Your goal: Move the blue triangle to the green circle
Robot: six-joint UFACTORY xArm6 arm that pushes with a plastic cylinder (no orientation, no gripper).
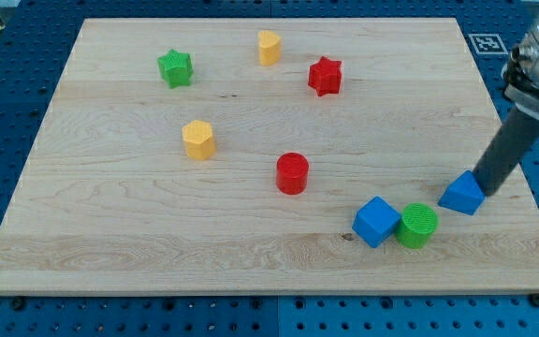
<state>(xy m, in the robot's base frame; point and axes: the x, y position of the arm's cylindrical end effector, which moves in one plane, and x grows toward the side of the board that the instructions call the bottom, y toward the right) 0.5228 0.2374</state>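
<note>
Arm carried no claw, only rod. Tip (484,192) sat against right side of blue triangle (462,194), likely placed there to shove it left. Green circle (417,225) lay just left and nearer, touching blue cube (376,221). Exact tip contact hidden behind triangle; arm's upper part cut off at frame edge.

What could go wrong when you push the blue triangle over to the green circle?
My tip sits at the blue triangle's right side, so a slightly off-centre shove could spin it and let it slip past. The green circle is round and touches the blue cube, so a hard push might knock both away. All three sit near the board's bottom-right corner, so a stray push could send one towards the edge.
</note>
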